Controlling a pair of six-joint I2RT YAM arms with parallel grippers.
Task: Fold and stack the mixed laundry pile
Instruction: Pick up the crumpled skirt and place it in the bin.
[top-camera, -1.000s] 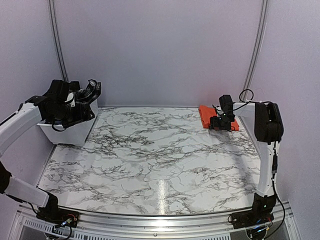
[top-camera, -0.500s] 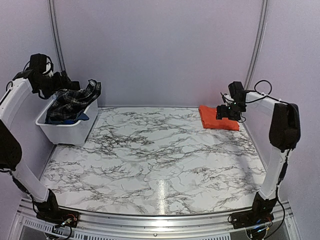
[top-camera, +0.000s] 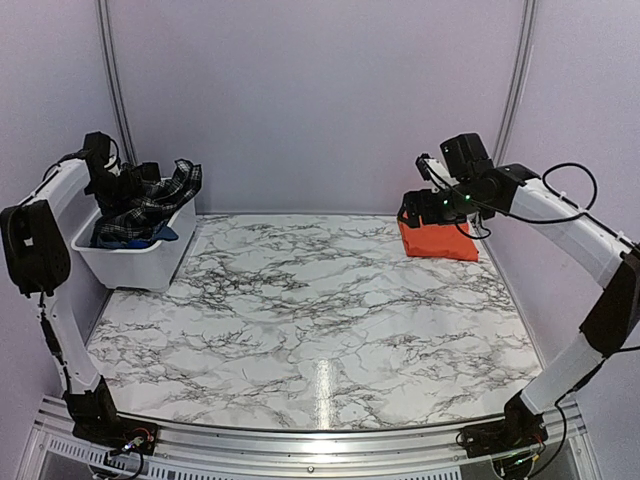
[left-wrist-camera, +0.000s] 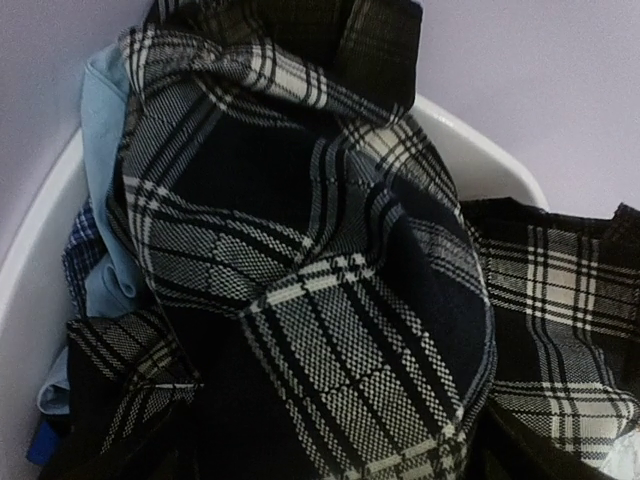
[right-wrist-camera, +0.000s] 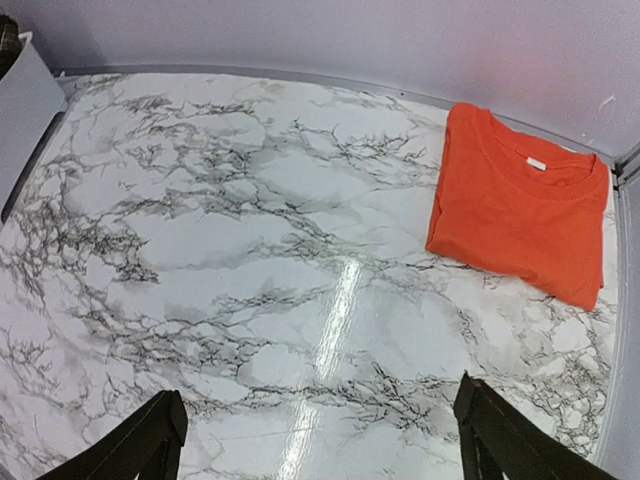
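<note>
— And the orange T-shirt (right-wrist-camera: 515, 205)?
— Folded flat on the marble worktop (top-camera: 320, 320), far right corner, near the wall.
— And the right jaws?
— Spread wide, hanging above the worktop near the shirt, pinching nothing.
— Other laundry?
— Heaped in the white bin (top-camera: 140, 262) at far left: plaid piece (left-wrist-camera: 300, 260) on top, spilling over the rim, pale blue piece (left-wrist-camera: 105, 140) tucked beneath.
— And the left jaws?
— Poised over the plaid, hidden from the wrist view; probably spread.
</note>
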